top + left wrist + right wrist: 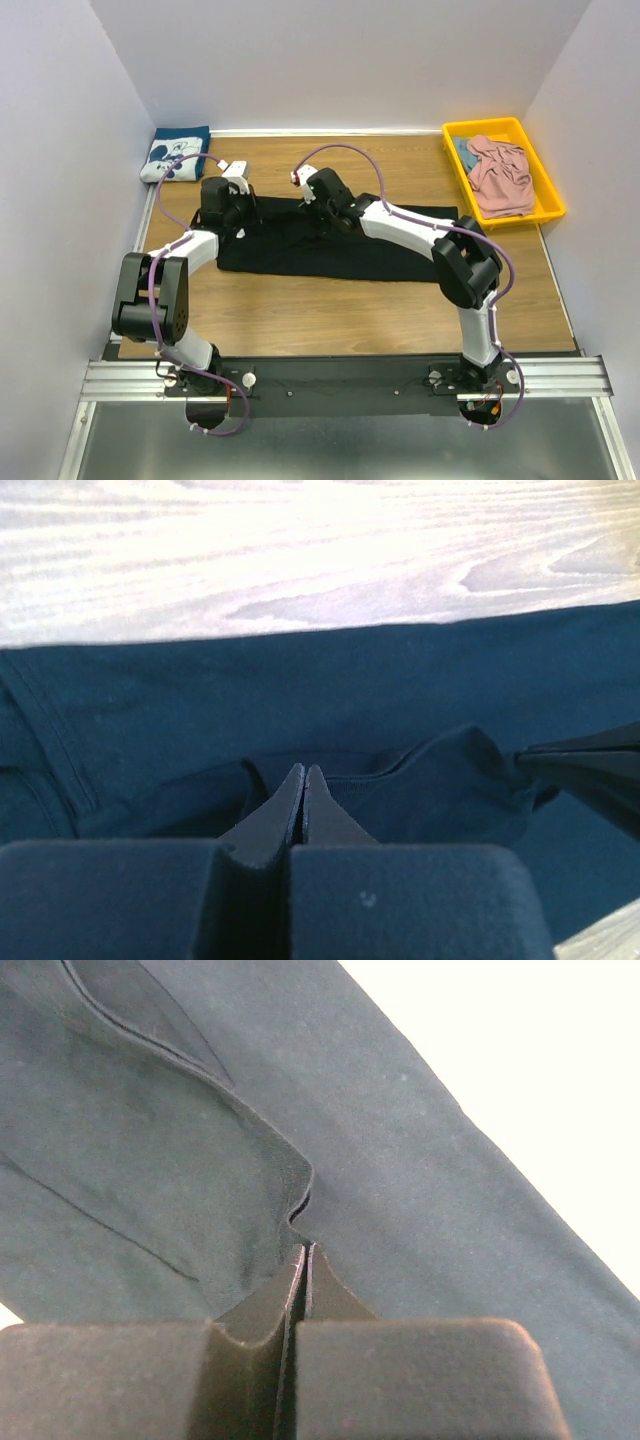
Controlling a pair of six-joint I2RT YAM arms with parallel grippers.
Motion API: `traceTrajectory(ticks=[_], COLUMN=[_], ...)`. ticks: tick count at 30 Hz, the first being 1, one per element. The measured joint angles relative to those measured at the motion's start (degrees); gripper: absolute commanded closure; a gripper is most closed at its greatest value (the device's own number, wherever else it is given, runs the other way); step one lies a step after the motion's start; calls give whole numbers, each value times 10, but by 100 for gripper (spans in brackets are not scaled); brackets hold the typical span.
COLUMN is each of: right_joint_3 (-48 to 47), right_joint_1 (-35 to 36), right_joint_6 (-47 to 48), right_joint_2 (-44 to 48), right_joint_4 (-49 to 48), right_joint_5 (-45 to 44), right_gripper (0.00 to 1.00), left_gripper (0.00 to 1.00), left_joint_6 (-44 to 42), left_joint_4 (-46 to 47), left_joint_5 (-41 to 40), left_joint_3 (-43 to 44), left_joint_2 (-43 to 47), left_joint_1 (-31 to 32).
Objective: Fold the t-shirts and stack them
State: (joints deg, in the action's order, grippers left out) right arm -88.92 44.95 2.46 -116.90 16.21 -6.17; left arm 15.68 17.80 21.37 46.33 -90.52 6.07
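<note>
Black t-shirt (330, 255) is laid across the middle of the wooden table (300, 320) as a long left-to-right band, apparently part-folded, with a fold bunched inside its straight far edge where both arms meet it. Seams and a hem are seen in the wrist views; which part of the garment they belong to cannot be told.

Left gripper (303, 780) is seen closed to a slit, and a raised fold of the black cloth is pinched at its tips. Right gripper (305, 1260) is closed as well, with a puckered cloth edge caught between its fingers. The two grippers are placed near each other on the left-centre portion of the shirt, and one dark tip of the right one is visible at the right edge of the left wrist view.

Step judged: a fold of the black shirt is in hand, with two points close together gripped and nothing yet carried over. Next move is judged to call for both pinches being let go, and the cloth then being gripped afresh with the left gripper.

Navy t-shirt (175, 155) is seen folded at the far left corner, mouse print up, so the stack is presumably to be built there. Pink t-shirt (500, 178) is left crumpled in the yellow tray (550, 200) at far right, not yet folded.
</note>
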Motion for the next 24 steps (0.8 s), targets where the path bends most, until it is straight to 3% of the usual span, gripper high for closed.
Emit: traceTrajectory(ticks=[24], right_joint_3=[24], right_joint_1=[88], right_joint_6=[56], right_joint_2=[9], right_joint_4=[5], right_joint_5=[-65], right_gripper=[91], left_gripper=[100], left_joint_6=[28], left_joint_4=[-36], left_joint_5=[-99], left_joint_3=[-78], left_joint_2=[80], left_joint_1=[0])
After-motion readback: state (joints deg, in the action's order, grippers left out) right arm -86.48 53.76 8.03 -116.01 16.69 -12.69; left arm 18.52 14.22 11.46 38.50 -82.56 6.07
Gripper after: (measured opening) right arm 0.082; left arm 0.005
